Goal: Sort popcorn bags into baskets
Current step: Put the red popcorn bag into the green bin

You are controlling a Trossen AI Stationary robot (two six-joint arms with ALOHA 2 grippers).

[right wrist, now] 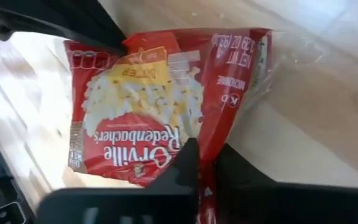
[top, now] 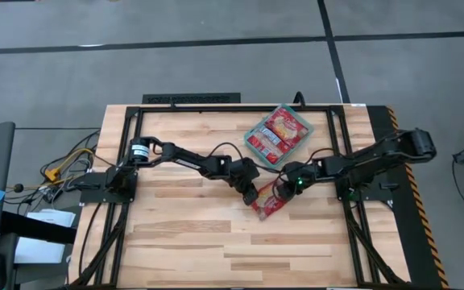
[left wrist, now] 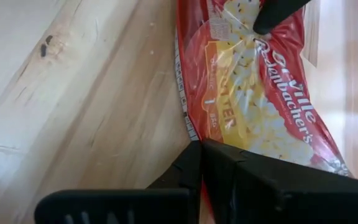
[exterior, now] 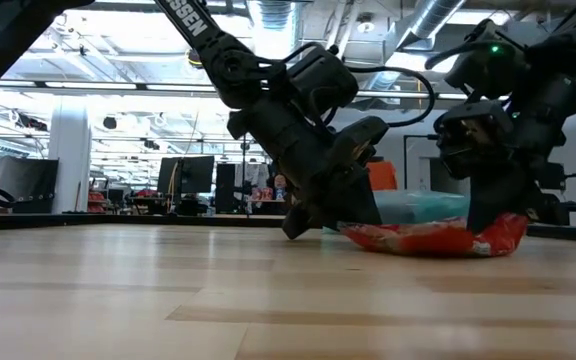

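This is a large open robotics lab or industrial workspace. The low view looks across a pale butcher-block wooden surface (exterior: 168, 290) into a long hall with exposed silver ceiling ducts (exterior: 438, 15), bright strip lighting, white columns (exterior: 68, 160) and rows of dark computer monitors (exterior: 183, 175) on benches. From above, the surface stands on grey concrete, framed by black metal rails (top: 232, 107), with loose cables (top: 67, 165) trailing beside it.

high: overhead, straight down, whole table (top: 176, 250) | low: tabletop level, facing room | wrist cams: each tight on one bag (left wrist: 253, 106), opposite ends | all four share that bag, mid-table
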